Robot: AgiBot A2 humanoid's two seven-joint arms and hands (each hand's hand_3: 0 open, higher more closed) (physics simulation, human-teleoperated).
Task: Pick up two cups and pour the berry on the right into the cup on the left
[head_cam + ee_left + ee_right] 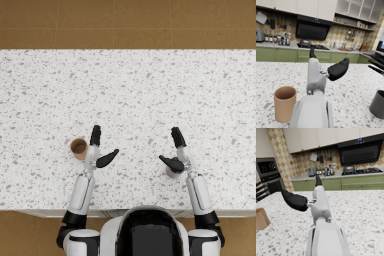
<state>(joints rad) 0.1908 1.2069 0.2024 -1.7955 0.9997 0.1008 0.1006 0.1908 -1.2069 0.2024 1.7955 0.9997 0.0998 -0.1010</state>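
Speckled white counter (pixel 150 85), kitchen cabinets behind, left hand (pixel 98 150) and right hand (pixel 176 152) released, holding nothing

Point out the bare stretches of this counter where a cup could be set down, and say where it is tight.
Free: the whole far half of the counter beyond both hands, and the strip between the left hand and right hand. Tight: the tan cup stands just outside the left hand; the dark cup stands close under the right hand, partly hidden by it.
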